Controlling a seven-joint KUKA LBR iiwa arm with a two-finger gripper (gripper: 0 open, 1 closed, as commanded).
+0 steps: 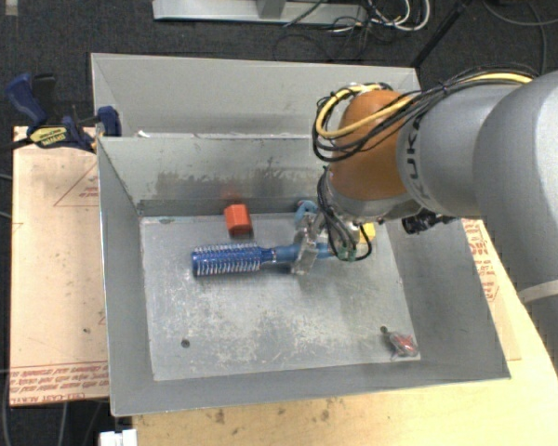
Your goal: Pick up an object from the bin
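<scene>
A blue hairbrush [231,260] lies on the bin floor left of centre, bristle head to the left and handle pointing right. My gripper [306,254] is down at the handle end of the brush, its fingers around the middle of the handle. Just behind the brush, near the back wall, sits a small orange block [237,217]. A bit of yellow [365,234] shows under the wrist on the right, too hidden to name.
A small reddish and grey thing [401,343] lies near the front right corner of the bin. The arm and its orange cover hang over the back right part of the bin.
</scene>
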